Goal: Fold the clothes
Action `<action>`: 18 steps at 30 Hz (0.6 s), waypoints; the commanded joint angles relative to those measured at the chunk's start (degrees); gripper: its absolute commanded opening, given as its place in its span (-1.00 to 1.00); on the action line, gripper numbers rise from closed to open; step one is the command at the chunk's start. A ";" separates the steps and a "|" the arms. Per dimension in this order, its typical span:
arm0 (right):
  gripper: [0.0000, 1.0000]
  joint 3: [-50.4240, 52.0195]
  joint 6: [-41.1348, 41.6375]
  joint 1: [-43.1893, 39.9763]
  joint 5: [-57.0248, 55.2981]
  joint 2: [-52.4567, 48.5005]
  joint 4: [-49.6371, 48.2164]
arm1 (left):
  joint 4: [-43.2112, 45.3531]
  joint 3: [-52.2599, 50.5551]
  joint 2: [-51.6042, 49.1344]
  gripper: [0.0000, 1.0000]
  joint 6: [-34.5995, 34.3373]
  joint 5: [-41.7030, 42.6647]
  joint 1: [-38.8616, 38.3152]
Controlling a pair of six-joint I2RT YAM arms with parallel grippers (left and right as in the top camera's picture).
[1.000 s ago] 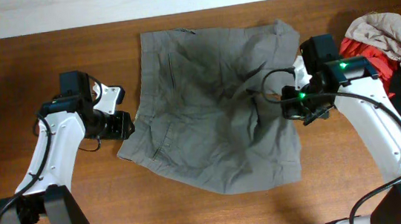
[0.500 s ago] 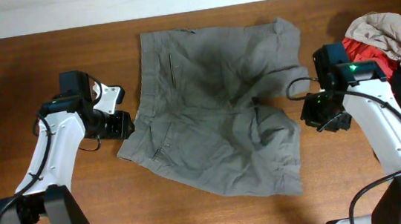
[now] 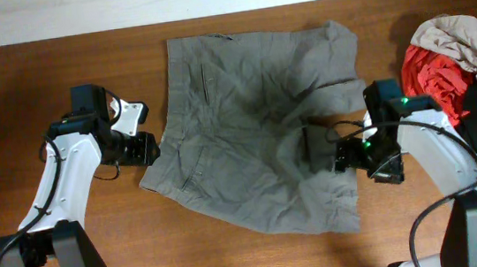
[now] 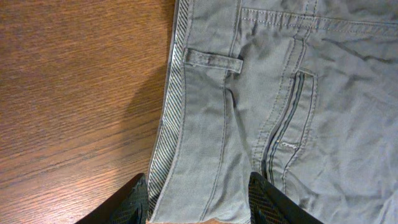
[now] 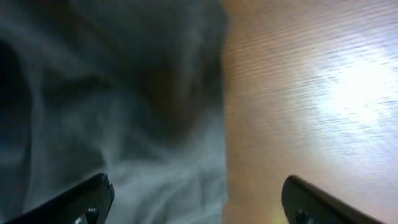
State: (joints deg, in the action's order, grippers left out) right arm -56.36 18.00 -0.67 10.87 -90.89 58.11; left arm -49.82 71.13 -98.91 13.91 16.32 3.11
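Grey shorts (image 3: 246, 124) lie spread out and wrinkled on the wooden table (image 3: 74, 257). My left gripper (image 3: 150, 149) sits at their left edge. In the left wrist view this gripper (image 4: 202, 205) is open, and the striped waistband of the shorts (image 4: 280, 93) lies between its fingers. My right gripper (image 3: 324, 149) hovers over the shorts' lower right edge. In the right wrist view it (image 5: 199, 202) stands wide open and holds nothing. Blurred grey cloth (image 5: 112, 112) is under its left finger and bare table (image 5: 311, 93) is under its right finger.
A pile of other clothes (image 3: 466, 56), beige, red and black, lies at the table's right edge, close behind my right arm. A pale wall strip runs along the table's far edge.
My right gripper left the shorts' right side, swung out to the right, then came back down-left over the lower right edge. The right leg's fabric settled flatter. The left arm stayed still.
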 commanded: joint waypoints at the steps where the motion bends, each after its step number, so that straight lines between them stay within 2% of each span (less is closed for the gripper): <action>1: 0.78 3.17 -0.46 0.17 7.04 -0.42 -4.50 | 0.42 -0.17 -0.52 0.04 0.31 0.92 0.00; 5: 0.58 4.09 -0.42 0.20 9.73 -0.42 -6.32 | 0.28 -0.17 -0.52 0.04 0.31 0.94 0.00; 11: 0.57 4.09 -0.44 0.28 9.73 -0.37 2.14 | 0.31 -0.17 -0.52 0.03 0.31 1.09 0.00; 14: 0.57 4.09 -1.29 0.28 9.70 -0.39 2.99 | 0.55 -0.17 -0.52 0.03 0.31 1.09 0.00; 18: 0.40 4.57 -1.20 0.68 11.52 -0.39 2.03 | 0.79 -0.17 -0.52 0.03 0.31 1.09 0.00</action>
State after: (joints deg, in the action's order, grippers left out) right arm -52.47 17.43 -0.62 20.10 -91.13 60.64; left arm -49.34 71.13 -98.91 13.91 16.34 3.11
